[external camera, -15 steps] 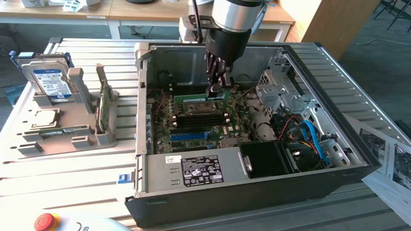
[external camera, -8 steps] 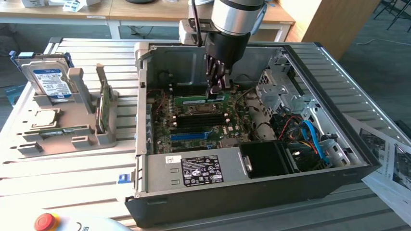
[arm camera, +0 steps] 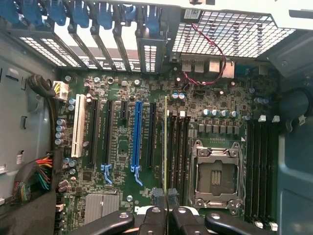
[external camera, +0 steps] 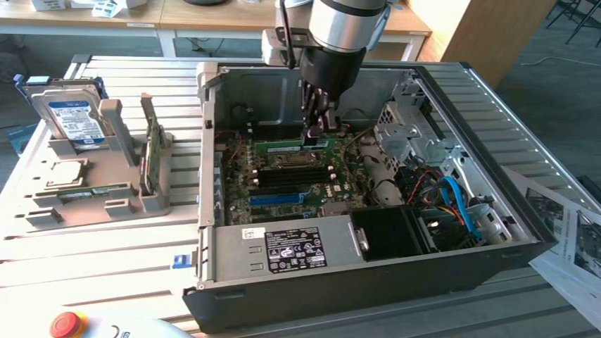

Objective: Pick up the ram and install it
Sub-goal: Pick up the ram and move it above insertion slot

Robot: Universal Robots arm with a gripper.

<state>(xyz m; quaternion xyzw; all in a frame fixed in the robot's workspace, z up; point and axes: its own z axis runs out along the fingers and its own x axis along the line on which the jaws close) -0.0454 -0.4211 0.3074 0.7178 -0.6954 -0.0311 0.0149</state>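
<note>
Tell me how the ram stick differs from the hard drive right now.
The ram is a thin green stick; the hard drive is a thick block with a blue-white label. The ram is held by the gripper inside the case; the hard drive stands in a grey holder outside it.

Labels on the power supply [external camera: 294,250] and hard drive [external camera: 80,121] are too small to read.

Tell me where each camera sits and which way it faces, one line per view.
Exterior view: off the arm, high up, looking down into the open computer case; the arm and its jaws show, shut on the ram.
Wrist view: on the wrist, looking down past the jaws at the motherboard; jaw tips show, holding the ram edge-on.
Shared: ram, motherboard, blue slot.
</note>
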